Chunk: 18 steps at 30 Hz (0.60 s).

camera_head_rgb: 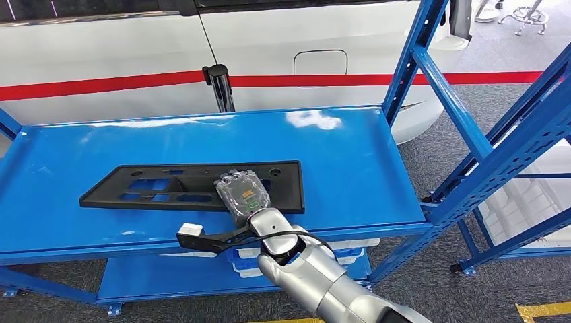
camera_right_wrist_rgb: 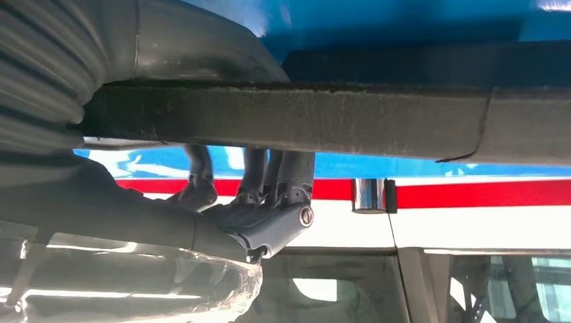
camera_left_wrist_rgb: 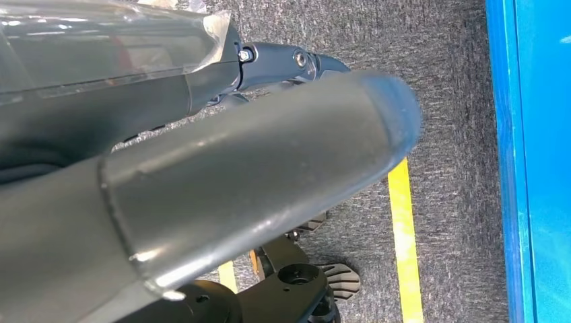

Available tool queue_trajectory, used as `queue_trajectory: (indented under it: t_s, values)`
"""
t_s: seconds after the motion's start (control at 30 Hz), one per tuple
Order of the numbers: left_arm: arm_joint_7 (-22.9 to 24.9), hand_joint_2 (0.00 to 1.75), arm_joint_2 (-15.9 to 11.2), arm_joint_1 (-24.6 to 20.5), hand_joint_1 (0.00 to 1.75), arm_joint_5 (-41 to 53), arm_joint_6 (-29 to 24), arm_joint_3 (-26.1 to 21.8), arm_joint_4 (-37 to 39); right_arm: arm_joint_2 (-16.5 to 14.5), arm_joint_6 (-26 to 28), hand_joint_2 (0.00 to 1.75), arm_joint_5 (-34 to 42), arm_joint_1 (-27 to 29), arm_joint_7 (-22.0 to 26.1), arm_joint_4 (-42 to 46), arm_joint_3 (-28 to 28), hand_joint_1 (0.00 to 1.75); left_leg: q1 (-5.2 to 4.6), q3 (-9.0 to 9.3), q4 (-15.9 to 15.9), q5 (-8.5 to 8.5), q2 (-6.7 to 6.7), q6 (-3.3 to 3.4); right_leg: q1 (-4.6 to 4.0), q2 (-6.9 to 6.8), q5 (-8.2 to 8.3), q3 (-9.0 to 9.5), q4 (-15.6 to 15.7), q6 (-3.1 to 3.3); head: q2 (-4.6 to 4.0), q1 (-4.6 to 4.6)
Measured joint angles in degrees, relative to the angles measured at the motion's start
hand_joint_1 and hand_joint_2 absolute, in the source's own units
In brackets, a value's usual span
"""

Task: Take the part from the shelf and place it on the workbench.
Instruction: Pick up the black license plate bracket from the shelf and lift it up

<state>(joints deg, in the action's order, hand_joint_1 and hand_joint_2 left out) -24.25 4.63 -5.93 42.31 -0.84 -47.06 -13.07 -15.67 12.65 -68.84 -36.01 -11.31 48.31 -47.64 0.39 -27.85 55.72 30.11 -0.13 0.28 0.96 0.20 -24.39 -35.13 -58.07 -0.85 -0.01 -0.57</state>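
Black, stiff plastic, the part (camera_head_rgb: 195, 186) has its near edge raised off the blue shelf (camera_head_rgb: 350, 175). The right hand (camera_head_rgb: 242, 194) grips its near edge, thumb under, fingers (camera_right_wrist_rgb: 269, 176) over. Long and probably light, it may tip; a mid-edge hold suits it.

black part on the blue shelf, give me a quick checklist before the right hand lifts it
1. Right hand is at the black part: ok, it sits on the near edge, right of the middle.
2. Fingers wrap the part's edge: ok, the right wrist view shows them curled over it, thumb on the other side.
3. Grip balanced: not ok, most of the long part extends to one side.
4. Part lies flat on the blue shelf: not ok, its near edge is raised.
5. Left hand free to support: cannot tell, it hangs over the floor.
6. Workbench reachable: cannot tell.
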Motion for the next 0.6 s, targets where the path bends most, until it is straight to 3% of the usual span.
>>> queue_trajectory:
  t_s: [0.27,0.6]
  values:
    - [-0.64,0.00,0.01,0.21,0.00,-0.89,-0.74,-0.01,0.00,0.37,4.56,1.75,3.05,1.33,2.80,4.49,2.75,1.75,0.00,0.02,0.01,0.00,0.01,0.00,0.00,0.00,0.00,0.02,0.00,0.00,0.00,0.00]
    - [-1.67,0.00,0.03,1.08,0.00,-2.06,-1.61,-0.03,0.00,3.15,4.68,1.75,16.56,5.08,9.40,24.97,9.66,1.75,0.00,-0.02,0.01,0.01,-0.01,0.01,0.00,0.00,0.00,0.00,0.00,0.00,0.01,0.00]
